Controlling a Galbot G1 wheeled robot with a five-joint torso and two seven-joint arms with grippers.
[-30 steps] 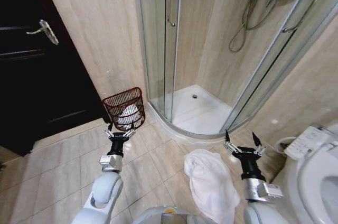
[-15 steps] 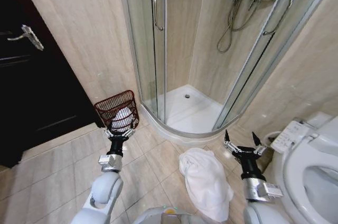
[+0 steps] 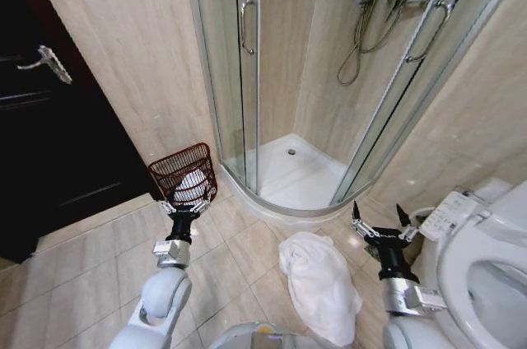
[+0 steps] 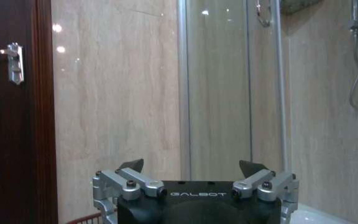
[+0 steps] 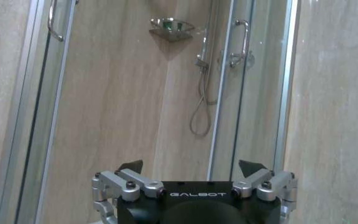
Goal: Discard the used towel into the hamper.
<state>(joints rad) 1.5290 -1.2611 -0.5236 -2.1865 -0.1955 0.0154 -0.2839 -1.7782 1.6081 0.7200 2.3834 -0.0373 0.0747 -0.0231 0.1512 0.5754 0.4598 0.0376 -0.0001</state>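
While the white towel lies crumpled on the tiled floor, it is seen between the two arms, nearer the right gripper, whose fingers are spread apart and hold nothing. The towel is left just beside and below that gripper, not touched by it. The left gripper is held low in front of the hamper, its fingers likewise apart and empty. The hamper is set on the floor against the beige wall, between the dark door and the glass shower enclosure, and something white is seen inside it. A toilet is found at the right, close to the right arm. The raised shower tray is placed beyond the towel.
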